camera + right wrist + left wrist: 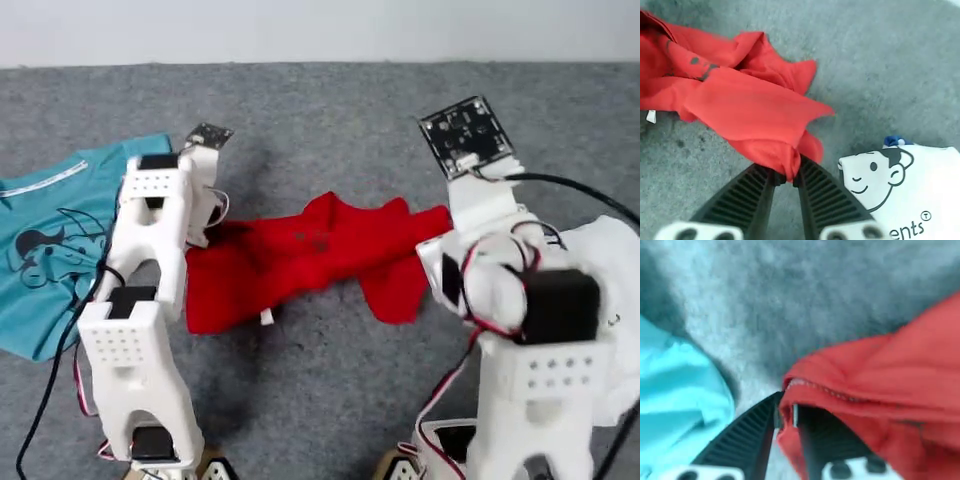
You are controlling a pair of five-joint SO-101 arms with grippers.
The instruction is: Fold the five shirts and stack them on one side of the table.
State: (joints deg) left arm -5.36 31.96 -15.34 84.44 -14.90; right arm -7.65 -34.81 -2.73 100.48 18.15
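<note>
Pinching red shirt (300,255): right end effector (787,175), seemingly left end effector (786,412).

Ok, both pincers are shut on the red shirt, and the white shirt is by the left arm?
No: the white shirt lies by the right arm, see right wrist view. The left pincer and right pincer do grip the red shirt.

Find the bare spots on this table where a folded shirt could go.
Bare table lies beyond the red shirt along the far edge, and in front of it at mid near edge. Crowded: the teal shirt and white shirt take the ends.
</note>
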